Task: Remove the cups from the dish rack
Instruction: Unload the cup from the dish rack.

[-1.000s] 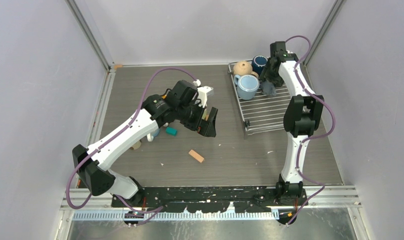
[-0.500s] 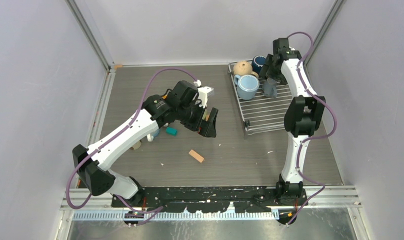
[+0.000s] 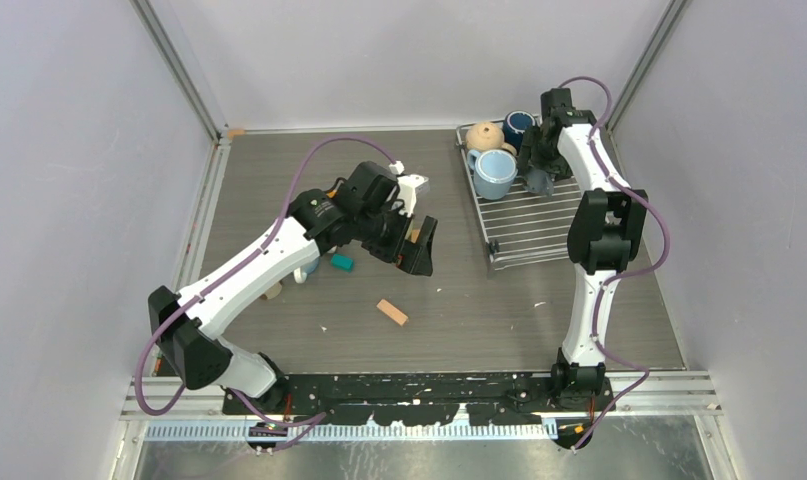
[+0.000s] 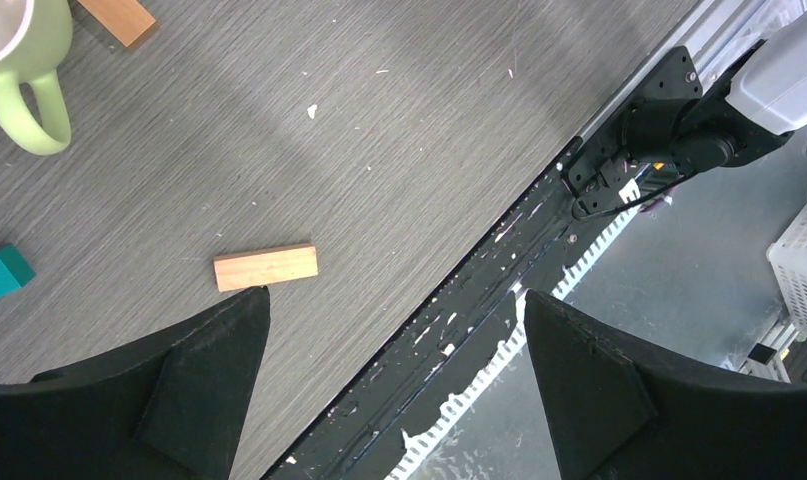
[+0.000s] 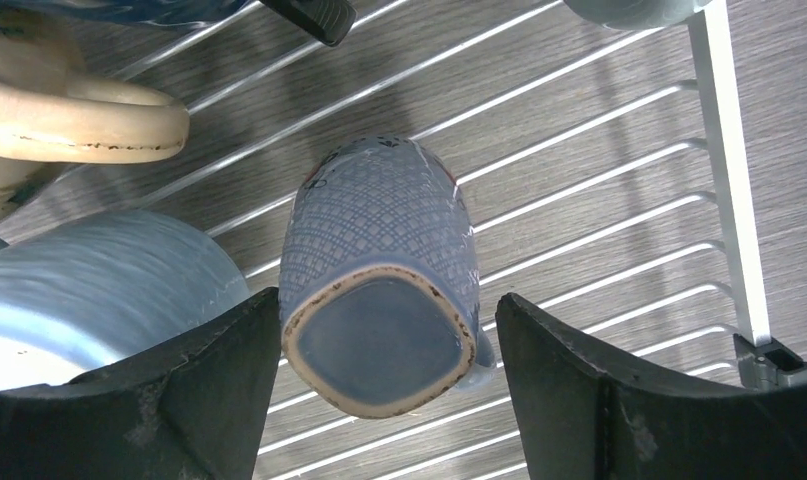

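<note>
The silver wire dish rack (image 3: 527,222) stands at the back right. On it are a tan cup (image 3: 485,134), a navy cup (image 3: 519,123), a light blue cup (image 3: 496,172) and a grey-blue patterned cup (image 3: 537,181). My right gripper (image 5: 387,400) is open. Its jaws straddle the grey-blue cup (image 5: 379,290), whose base faces the camera. There is a gap on the right side. My left gripper (image 4: 394,330) is open and empty above the table's middle. A lime green cup (image 4: 19,60) stands on the table.
A wooden block (image 3: 391,312), a teal block (image 3: 341,262) and other small items lie on the table by the left arm. In the right wrist view the light blue cup (image 5: 99,290) and the tan cup's handle (image 5: 79,120) crowd the left jaw.
My right wrist rose slightly and came back down over the grey-blue cup. The cup has stayed in place. The left arm has not moved.
</note>
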{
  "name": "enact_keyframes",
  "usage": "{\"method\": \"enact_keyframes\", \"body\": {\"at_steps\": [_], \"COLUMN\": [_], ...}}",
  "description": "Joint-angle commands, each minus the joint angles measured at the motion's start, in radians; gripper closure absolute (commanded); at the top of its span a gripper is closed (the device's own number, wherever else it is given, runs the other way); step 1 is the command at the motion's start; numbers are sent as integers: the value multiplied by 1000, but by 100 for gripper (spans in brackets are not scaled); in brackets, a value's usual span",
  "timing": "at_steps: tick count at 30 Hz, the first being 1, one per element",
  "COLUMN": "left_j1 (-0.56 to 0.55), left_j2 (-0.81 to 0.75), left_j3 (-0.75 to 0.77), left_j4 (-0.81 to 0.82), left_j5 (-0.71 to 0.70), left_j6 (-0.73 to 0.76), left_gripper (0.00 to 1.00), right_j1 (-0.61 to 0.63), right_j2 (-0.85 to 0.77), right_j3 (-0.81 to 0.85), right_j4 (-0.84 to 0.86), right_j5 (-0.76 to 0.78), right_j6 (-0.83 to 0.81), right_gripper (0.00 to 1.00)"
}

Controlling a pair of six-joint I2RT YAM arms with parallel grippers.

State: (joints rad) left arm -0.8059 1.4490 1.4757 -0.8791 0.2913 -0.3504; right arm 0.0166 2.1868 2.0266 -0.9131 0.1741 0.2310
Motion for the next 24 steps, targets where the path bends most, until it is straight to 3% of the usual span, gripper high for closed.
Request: {"method": "enact_keyframes", "body": {"at_steps": [1, 6, 18, 24], "left_j1": [-7, -7, -7, -7], "left_j2": [-2, -5, 3, 11], "left_j3": [15, 13, 17, 31], "left_j4": [22, 16, 31, 43], "left_j5": [19, 10, 27, 42], "left_j6": [22, 27, 12, -5], "left_gripper": [0, 0, 0, 0], "right_j1": [-3, -3, -3, -49], "right_j2": [-22, 8, -2, -42], "right_j3": [41, 71, 102, 142], "right_j4": [31, 17, -36, -81], "right_j5": [-14, -39, 44, 79], "right_j6": [-53, -40, 34, 102], "right_gripper": [20, 27, 59, 64]}}
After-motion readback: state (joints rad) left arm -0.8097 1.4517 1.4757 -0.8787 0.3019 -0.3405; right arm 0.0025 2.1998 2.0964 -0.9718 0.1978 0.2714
